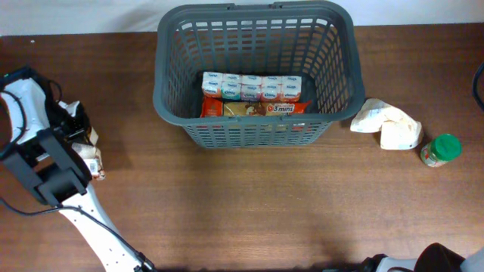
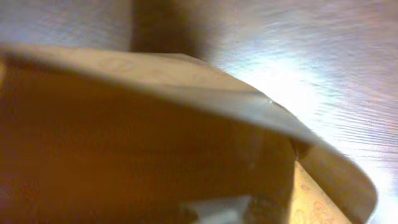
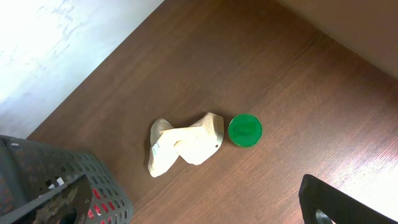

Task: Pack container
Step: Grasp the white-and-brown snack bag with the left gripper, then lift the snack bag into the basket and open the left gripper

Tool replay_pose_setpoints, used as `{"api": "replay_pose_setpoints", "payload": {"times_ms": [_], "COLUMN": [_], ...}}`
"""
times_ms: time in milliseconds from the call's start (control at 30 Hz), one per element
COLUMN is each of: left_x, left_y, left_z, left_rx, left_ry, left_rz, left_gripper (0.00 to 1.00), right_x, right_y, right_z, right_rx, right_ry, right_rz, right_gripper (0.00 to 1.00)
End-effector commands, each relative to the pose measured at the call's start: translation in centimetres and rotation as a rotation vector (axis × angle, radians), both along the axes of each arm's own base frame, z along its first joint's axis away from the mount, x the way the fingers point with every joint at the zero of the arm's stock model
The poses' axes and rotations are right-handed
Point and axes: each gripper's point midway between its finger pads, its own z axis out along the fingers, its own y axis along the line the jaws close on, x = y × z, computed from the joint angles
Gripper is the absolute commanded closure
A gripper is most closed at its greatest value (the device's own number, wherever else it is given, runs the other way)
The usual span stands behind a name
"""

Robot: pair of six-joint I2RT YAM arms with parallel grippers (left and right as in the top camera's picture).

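**A:** Where's the basket (image 1: 249, 134) parked here? And what's up with the claws?

**B:** From overhead, the basket is seen at 12 o'clock on the table (image 1: 249, 204), hard up against the far edge. A row of little white cartons (image 1: 251, 87) is laid across its floor, with an orange packet (image 1: 257, 109) tucked just on the 6 o'clock side of them, touching.

**A:** Anything left outside it?

**B:** Yep. A crumpled cream bag (image 1: 387, 125) is found at 3 o'clock of the basket, just beside its corner. A green-lidded jar (image 1: 441, 149) is stood upright at roughly 4 o'clock of the bag, very near it.

**A:** Left claw?

**B:** The left claw (image 1: 79, 130) is placed way over at 9 o'clock, well apart from the basket, holding a packet just above the table. Its wrist view is mostly filled by a blurry tan packet (image 2: 124, 143), the one that's pinched.

**A:** Right one?

**B:** The right claw (image 3: 189, 199) is spread wide with nothing between the fingers (image 3: 326, 199). It's held up above the table, with the bag and jar seen near the middle of its wrist view and the basket corner at 8 o'clock.
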Motion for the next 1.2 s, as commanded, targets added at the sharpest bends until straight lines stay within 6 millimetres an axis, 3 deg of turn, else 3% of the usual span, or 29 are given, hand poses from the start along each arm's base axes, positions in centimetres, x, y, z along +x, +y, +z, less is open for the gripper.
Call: {"api": "replay_pose_setpoints", "payload": {"times_ms": [0,133,333,600,833,967,1067,1167], "left_x": [2.8,4.9,7.8,9.0,8.3,7.2,6.4,5.4], "left_y": [-1.5,-2.4,-3.6,-6.9,-13.4,-18.8,-23.3,-28.5], "left_z": [3.4,7.3,15.4,26.5,36.4,41.3,43.5,44.3], "left_rx": [-0.008,0.026,0.14,0.285,0.419,0.481,0.487,0.459], "left_ry": [-0.131,-0.253,-0.483,-0.791,-1.082,-1.249,-1.348,-1.416], "left_rz": [-0.083,-0.142,-0.224,-0.398,-0.694,-0.905,-1.052,-1.225], "left_gripper": [0.98,0.98,0.98,0.98,0.98,0.98,0.98,0.98], "right_x": [-0.2,-0.2,-0.2,-0.2,-0.2,-0.2,-0.2,-0.2], "right_y": [-0.4,-0.4,-0.4,-0.4,-0.4,-0.4,-0.4,-0.4], "right_z": [0.1,0.1,0.1,0.1,0.1,0.1,0.1,0.1], "right_rx": [-0.008,-0.008,-0.008,-0.008,-0.008,-0.008,-0.008,-0.008], "right_ry": [0.0,0.0,0.0,0.0,0.0,0.0,0.0,0.0], "right_rz": [-0.021,-0.021,-0.021,-0.021,-0.021,-0.021,-0.021,-0.021], "right_gripper": [0.01,0.01,0.01,0.01,0.01,0.01,0.01,0.01]}}
